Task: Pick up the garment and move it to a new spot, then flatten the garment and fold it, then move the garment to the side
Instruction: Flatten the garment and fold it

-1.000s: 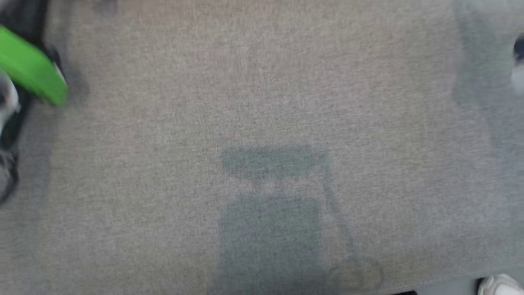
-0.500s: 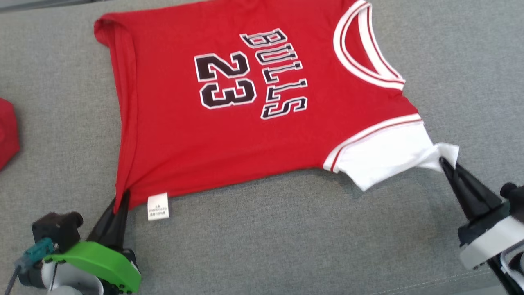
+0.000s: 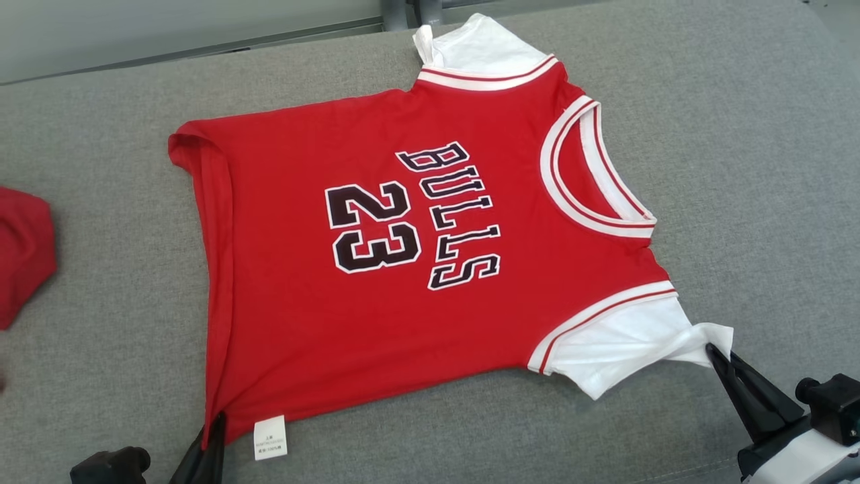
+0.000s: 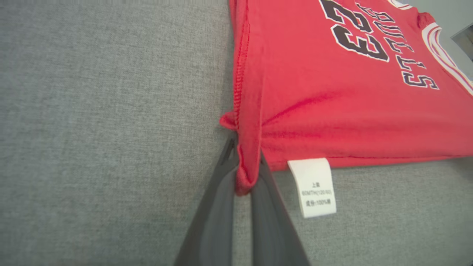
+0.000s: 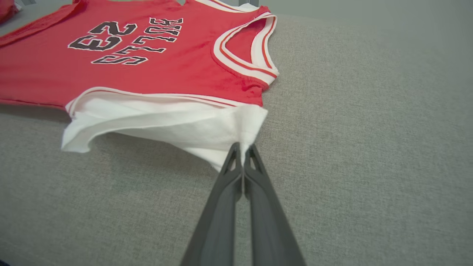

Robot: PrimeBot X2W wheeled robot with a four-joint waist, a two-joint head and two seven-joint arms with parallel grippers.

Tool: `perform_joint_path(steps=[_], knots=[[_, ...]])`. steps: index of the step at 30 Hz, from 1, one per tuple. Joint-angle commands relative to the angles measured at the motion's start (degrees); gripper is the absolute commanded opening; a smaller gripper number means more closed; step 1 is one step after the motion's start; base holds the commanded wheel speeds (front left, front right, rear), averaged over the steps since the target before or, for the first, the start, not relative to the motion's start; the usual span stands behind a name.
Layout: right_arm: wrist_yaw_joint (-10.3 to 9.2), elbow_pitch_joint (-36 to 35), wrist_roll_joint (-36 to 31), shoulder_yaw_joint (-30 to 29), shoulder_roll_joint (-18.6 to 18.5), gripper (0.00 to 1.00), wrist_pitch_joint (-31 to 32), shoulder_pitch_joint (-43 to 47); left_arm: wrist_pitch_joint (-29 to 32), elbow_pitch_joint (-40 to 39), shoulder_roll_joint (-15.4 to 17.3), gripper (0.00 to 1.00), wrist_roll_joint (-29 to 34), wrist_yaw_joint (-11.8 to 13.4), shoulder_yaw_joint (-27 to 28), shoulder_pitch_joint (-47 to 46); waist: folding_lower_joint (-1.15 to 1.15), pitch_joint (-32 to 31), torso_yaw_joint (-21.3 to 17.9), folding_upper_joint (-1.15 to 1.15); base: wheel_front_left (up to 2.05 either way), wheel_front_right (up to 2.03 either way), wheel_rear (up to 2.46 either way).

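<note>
Your jersey (image 3: 376, 323) lies on the grey fabric worktop (image 3: 739, 168), spread nearly flat with the printed side up, about the middle of the head view. Its long axis, hem to collar, runs across you from left to right. The collar (image 3: 591, 175) points to your right and a little away from you, and the hem (image 3: 211, 269) faces your left. The lettering and number read sideways, with their tops toward the collar. One white sleeve (image 3: 477, 44) reaches the far edge of the worktop. The other white sleeve (image 3: 618, 343) lies on the near side, to your right.

Your left gripper (image 3: 215, 420) has its jaws clenched on the near corner of the hem. The left wrist view shows red cloth bunched between the two dark fingers (image 4: 210, 207). A white label (image 3: 270, 437) hangs from the near edge, just beside that grip.

Your right gripper (image 3: 712, 349) has its jaws clenched on the tip of the near sleeve. The right wrist view shows that sleeve raised off the worktop, with a shadow beneath it.

A second piece of red cloth (image 3: 23, 255) lies at the left edge of the head view, well apart from the hem. Dark posts (image 3: 403, 10) stand beyond the far edge of the worktop, near the far sleeve.
</note>
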Motion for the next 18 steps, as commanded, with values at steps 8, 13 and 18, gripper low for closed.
perform_joint_path(steps=[8, 13, 18], knots=[[-0.12, -2.02, 1.73, 0.83, -2.12, 0.0, 1.73, -4.71, 5.51, -5.4, 4.99, 0.0, -1.23, 1.7, 1.69, -2.73, 0.01, 0.1, 1.14, 0.15, 0.0, 0.0, 0.0], [-0.12, -2.37, 2.23, 1.61, -2.36, 0.0, 2.03, -7.07, 7.65, -8.04, 6.31, 0.0, -2.25, 2.47, 2.05, -3.02, 0.01, 1.14, 0.98, 0.15, 0.0, 0.0, 0.0], [-0.12, -2.56, 2.88, 1.46, -3.19, 0.0, 2.31, -10.77, 11.2, -10.41, 8.21, 0.0, -0.84, 3.46, 1.81, -6.62, 0.01, 3.39, 1.24, 0.15, 0.0, 0.0, 0.0]])
